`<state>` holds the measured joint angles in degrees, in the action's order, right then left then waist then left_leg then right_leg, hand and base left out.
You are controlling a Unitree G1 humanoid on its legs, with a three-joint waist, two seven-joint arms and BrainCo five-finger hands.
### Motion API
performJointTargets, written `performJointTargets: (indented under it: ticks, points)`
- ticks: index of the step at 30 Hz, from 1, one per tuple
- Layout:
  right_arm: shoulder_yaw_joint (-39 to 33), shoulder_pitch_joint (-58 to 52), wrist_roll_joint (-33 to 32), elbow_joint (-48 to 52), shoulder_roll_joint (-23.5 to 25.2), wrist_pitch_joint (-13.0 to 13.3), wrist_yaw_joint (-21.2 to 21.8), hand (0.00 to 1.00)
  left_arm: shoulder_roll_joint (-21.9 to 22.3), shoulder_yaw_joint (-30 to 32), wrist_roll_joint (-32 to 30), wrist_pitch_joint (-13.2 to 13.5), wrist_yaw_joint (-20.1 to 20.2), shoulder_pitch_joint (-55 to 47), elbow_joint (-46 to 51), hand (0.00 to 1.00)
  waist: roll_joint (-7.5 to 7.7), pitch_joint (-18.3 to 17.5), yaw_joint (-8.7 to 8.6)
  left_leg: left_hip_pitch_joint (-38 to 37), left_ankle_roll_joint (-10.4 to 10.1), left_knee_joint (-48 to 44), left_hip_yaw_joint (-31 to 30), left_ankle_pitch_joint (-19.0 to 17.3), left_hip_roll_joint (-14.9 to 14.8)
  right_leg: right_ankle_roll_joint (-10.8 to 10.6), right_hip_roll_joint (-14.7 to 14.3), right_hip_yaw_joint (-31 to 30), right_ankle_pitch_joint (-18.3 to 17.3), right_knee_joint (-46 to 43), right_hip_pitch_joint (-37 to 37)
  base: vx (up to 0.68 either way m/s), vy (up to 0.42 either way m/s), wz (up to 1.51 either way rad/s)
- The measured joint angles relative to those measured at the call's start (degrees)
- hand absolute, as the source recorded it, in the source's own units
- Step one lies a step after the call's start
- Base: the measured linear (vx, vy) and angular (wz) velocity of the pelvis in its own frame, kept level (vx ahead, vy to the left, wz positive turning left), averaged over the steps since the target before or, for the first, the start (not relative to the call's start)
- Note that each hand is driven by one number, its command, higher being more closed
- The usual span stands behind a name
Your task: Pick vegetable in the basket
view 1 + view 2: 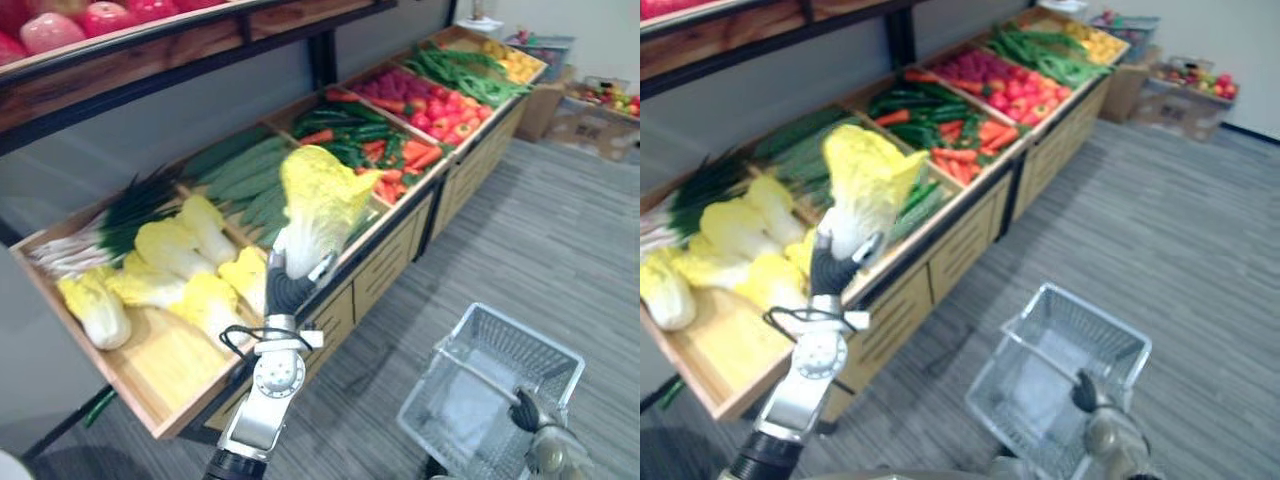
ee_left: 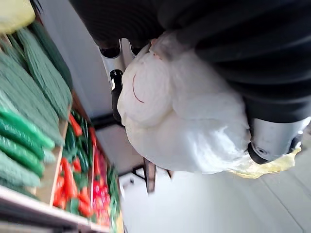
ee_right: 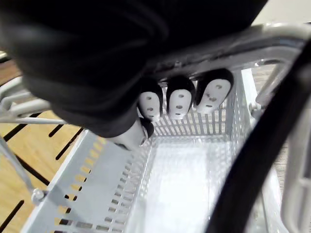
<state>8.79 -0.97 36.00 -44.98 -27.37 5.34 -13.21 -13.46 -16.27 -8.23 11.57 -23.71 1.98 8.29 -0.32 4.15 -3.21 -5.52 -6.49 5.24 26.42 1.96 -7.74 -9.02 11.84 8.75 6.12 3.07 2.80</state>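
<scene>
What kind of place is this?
Probably a grocery shop's vegetable aisle, or a copy: wooden bins of cabbages and carrots, plus a shopping basket in the right robot hand, a cabbage in the left robot hand.

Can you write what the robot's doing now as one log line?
left hand: shut on cabbage, raised above shelf | right hand: shut on basket handle | basket: empty | cabbage not yet in basket

Left arm: silver-grey shell, round joint disc with small screws, black band at its base; left hand and right hand: dark ribbed covers, silver fingers with dark tips.
</scene>
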Motion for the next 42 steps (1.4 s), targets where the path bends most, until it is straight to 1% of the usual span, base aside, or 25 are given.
performJointTargets:
  ticks: [1,2,3,6,9,10,11,13,17,20,22,23,27,29,30,33,34,36,39,41,42]
  points:
    - [0.1,1.2,-1.3,0.2,-1.1,0.1,0.6,1.00,-3.1,-2.3,2.7,1.2,2.6,0.3,0.0,1.00,-0.08,0.0,-0.43,-0.4,0.0,0.2,0.8,0.0,0.0,0.0,-0.1,-0.7,0.7,0.6,0.0,0.01,-0.013,-0.28]
    - [0.2,1.9,-1.8,0.2,-1.4,0.1,0.9,1.00,-4.5,-3.3,3.8,1.9,3.8,0.3,-0.1,1.00,-0.09,0.0,-0.56,-0.6,0.0,0.2,1.3,0.0,0.0,0.0,-0.2,-1.3,0.9,0.9,0.0,0.00,-0.016,-0.36]
    - [0.6,4.2,-3.2,0.2,-2.4,0.1,1.9,1.00,-8.0,-5.4,7.4,3.5,7.2,0.4,-0.1,1.00,-0.14,-0.1,-1.19,-0.9,0.0,0.2,2.1,-0.2,0.0,-0.1,-0.3,-2.4,1.4,1.4,0.1,0.00,-0.014,-0.30]
    - [0.8,8.2,-5.7,0.3,-4.0,0.3,2.3,1.00,-11.9,-8.0,10.5,4.6,12.0,0.8,-0.1,1.00,-0.32,-0.1,-1.32,-1.7,-0.1,0.2,4.5,-0.6,0.3,-0.1,-0.4,-4.6,2.4,2.4,0.4,-0.01,-0.017,-0.40]
    - [1.2,11.2,-7.0,0.7,-5.9,0.3,2.3,1.00,-14.5,-11.3,13.2,4.8,15.1,2.3,-0.5,1.00,-0.81,-0.2,-1.23,-1.8,-0.1,0.2,6.0,-0.7,0.5,-0.1,-0.4,-6.2,3.1,2.6,1.1,-0.02,-0.026,-0.26]
    - [2.1,12.7,-7.4,1.5,-7.0,0.2,2.3,1.00,-16.6,-14.5,14.5,5.4,16.4,3.9,-1.3,1.00,-1.24,-0.2,-1.37,-2.1,-0.1,0.2,6.4,-0.7,0.5,-0.1,-0.4,-6.5,3.3,2.7,1.0,-0.03,-0.046,-0.21]
    - [2.5,12.9,-7.4,2.0,-7.5,0.2,2.3,1.00,-17.4,-15.9,14.7,5.6,17.0,4.6,-1.6,1.00,-1.39,-0.2,-1.38,-2.3,-0.1,0.2,6.8,-0.7,0.5,-0.1,-0.5,-6.7,3.3,2.7,1.0,-0.03,-0.044,-0.27]
    - [3.2,14.3,-7.4,4.6,-8.0,0.2,2.4,1.00,-20.0,-20.4,14.9,6.4,20.0,6.1,-1.8,1.00,-1.80,-0.2,-1.26,-3.6,-0.5,0.2,9.1,-0.9,0.1,0.0,-1.0,-8.2,3.3,2.5,1.0,-0.03,-0.047,-0.37]
    - [3.4,14.3,-9.1,10.2,-8.1,0.3,2.5,1.00,-21.1,-25.8,14.9,7.0,24.0,8.8,-1.9,1.00,-2.04,-0.3,-1.38,-4.0,-1.3,0.5,11.3,-1.6,-0.2,0.3,-1.2,-9.3,3.1,2.3,1.8,-0.05,-0.048,-0.23]
    - [5.5,14.3,-10.2,12.7,-8.3,0.3,2.9,1.00,-21.3,-30.1,14.8,7.3,25.2,11.1,-2.9,1.00,-2.07,-0.3,-1.31,-4.6,-1.6,0.5,12.4,-1.8,-0.7,0.8,-1.7,-9.3,2.7,1.6,1.9,-0.02,-0.055,-0.11]
    - [7.3,14.3,-10.5,13.9,-8.6,0.4,4.0,1.00,-21.3,-32.1,14.8,7.6,25.7,12.2,-4.6,1.00,-2.07,-0.3,-1.33,-4.8,-1.8,0.5,12.6,-1.8,-1.1,0.9,-2.0,-9.3,2.7,1.1,2.0,0.00,-0.058,-0.06]
    - [8.9,14.3,-11.6,15.0,-9.0,0.5,5.1,1.00,-21.4,-33.8,14.5,7.7,26.3,13.3,-6.5,1.00,-2.08,-0.3,-1.33,-4.8,-1.8,0.5,13.1,-1.7,-1.2,0.9,-2.1,-9.3,2.7,1.1,2.1,0.01,-0.044,-0.02]
    - [11.8,14.3,-13.7,16.1,-9.0,0.9,6.9,1.00,-21.0,-35.2,13.0,7.8,26.3,14.2,-10.6,1.00,-2.07,-0.4,-1.39,-5.3,-1.7,0.3,14.0,-1.7,-1.2,0.8,-2.1,-9.4,2.7,0.9,2.1,0.02,-0.027,-0.06]
    - [13.4,14.3,-14.8,17.3,-9.1,1.0,8.4,1.00,-20.6,-35.2,9.9,7.8,26.2,14.4,-13.6,1.00,-2.05,-0.4,-1.45,-5.7,-1.8,0.2,14.9,-1.7,-1.2,0.8,-2.2,-9.5,2.7,0.8,2.1,0.01,-0.016,-0.13]
    - [14.7,14.3,-15.8,18.3,-9.1,1.2,9.0,1.00,-20.2,-35.2,7.4,7.7,26.1,14.6,-16.1,1.00,-2.03,-0.4,-1.45,-5.7,-1.8,0.2,15.4,-1.8,-1.2,0.8,-2.3,-9.7,2.7,0.8,2.1,-0.01,-0.022,-0.09]
    - [15.6,14.3,-17.2,20.1,-9.2,1.8,10.5,1.00,-20.2,-35.2,3.7,7.6,26.2,14.7,-19.1,1.00,-1.97,-0.4,-1.44,-5.7,-1.9,0.2,16.1,-1.8,-1.3,0.8,-2.6,-10.5,2.7,0.6,2.8,-0.01,-0.030,-0.14]
    - [16.0,14.3,-18.3,20.6,-9.3,2.5,11.3,1.00,-19.9,-35.1,1.6,7.3,26.2,14.7,-20.7,1.00,-1.97,-0.4,-1.49,-5.8,-1.9,0.2,16.5,-1.8,-1.3,0.8,-2.7,-10.8,2.7,0.6,2.9,-0.03,-0.035,-0.12]
    - [16.7,14.3,-19.2,22.1,-9.8,2.9,12.5,1.00,-19.3,-34.9,-1.5,6.9,26.2,14.8,-23.5,1.00,-1.96,-0.4,-1.62,-5.9,-2.1,0.2,16.9,-1.9,-1.3,0.8,-2.9,-11.2,2.7,0.6,3.0,-0.04,-0.040,-0.11]
    - [17.8,14.3,-20.8,24.1,-11.5,3.2,14.1,1.00,-18.5,-34.5,-5.7,6.7,26.2,14.8,-27.6,1.00,-1.73,-0.3,-1.82,-6.5,-2.3,0.2,17.6,-2.1,-1.3,0.9,-3.1,-11.9,2.7,0.5,3.0,-0.04,-0.026,-0.11]
    - [18.6,14.3,-21.7,25.0,-12.6,3.6,15.2,1.00,-18.2,-33.9,-7.1,6.6,26.2,14.8,-29.7,1.00,-1.54,-0.3,-1.81,-6.9,-2.5,0.2,18.4,-2.2,-1.4,0.9,-3.4,-12.5,2.7,0.4,3.1,-0.04,-0.024,-0.18]
    - [19.0,14.3,-22.5,25.7,-13.2,3.8,15.8,1.00,-18.2,-33.0,-8.6,6.6,26.2,14.8,-30.8,1.00,-1.31,-0.2,-2.20,-7.0,-2.5,0.2,18.5,-2.2,-1.4,0.9,-3.5,-12.6,2.7,0.4,3.1,-0.04,-0.027,-0.13]
